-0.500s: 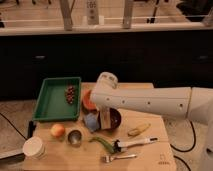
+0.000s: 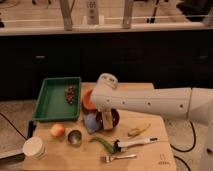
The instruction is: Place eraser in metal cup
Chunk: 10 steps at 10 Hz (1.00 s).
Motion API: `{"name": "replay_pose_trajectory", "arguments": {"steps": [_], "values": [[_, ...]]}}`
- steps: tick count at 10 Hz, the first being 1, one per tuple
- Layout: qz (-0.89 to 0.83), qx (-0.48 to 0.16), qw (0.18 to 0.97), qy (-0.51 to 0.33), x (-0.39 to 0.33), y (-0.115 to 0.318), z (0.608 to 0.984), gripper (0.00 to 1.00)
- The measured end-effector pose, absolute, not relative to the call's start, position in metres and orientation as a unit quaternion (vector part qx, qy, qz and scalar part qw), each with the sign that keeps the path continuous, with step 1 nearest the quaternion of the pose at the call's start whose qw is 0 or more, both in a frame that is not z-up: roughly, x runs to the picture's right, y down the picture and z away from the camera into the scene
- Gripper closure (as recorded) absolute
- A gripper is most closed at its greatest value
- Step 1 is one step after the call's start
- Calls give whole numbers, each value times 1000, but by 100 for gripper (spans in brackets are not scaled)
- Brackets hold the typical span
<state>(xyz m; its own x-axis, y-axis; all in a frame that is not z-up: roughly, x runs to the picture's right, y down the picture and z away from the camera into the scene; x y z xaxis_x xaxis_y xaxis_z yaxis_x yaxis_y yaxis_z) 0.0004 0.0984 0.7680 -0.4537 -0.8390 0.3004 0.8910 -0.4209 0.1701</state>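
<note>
Where the wooden table (image 2: 60, 159) runs toward its front left corner, the metal cup (image 2: 75, 136) stands upright. It is small and round, with a shiny silver-grey wall and a dark inside, and it is shorter than the white paper cup (image 2: 34, 148) that stands nearer the corner. An orange fruit (image 2: 57, 130) sits just beside it on the left as I face it, and a green pepper (image 2: 102, 142) lies near it on the right.

The white arm (image 2: 155, 104) comes in from the right edge and runs almost level across the table. It bends at a rounded joint close to the right side of the green tray (image 2: 50, 102), then turns downward. Below that joint the pincer (image 2: 106, 120) hangs pointing down over the dark brown bowl (image 2: 117, 118), with a blue object (image 2: 91, 122) just to its left. The pincer is mostly closed, but I cannot tell whether it carries anything. It is to the right of the metal cup and a little farther back, near it but clearly apart.
</note>
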Motion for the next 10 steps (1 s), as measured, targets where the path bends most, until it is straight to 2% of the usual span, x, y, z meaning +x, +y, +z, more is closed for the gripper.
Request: {"name": "replay_pose_trajectory", "arguments": {"steps": [3, 5, 6, 8, 10], "values": [[-846, -84, 503, -156, 0, 101, 769, 82], [-849, -82, 498, -157, -1, 101, 769, 77], [-850, -82, 495, -158, -2, 103, 769, 77], [-855, -81, 486, -159, -5, 106, 767, 87], [-860, -80, 477, -160, -8, 107, 766, 88]]}}
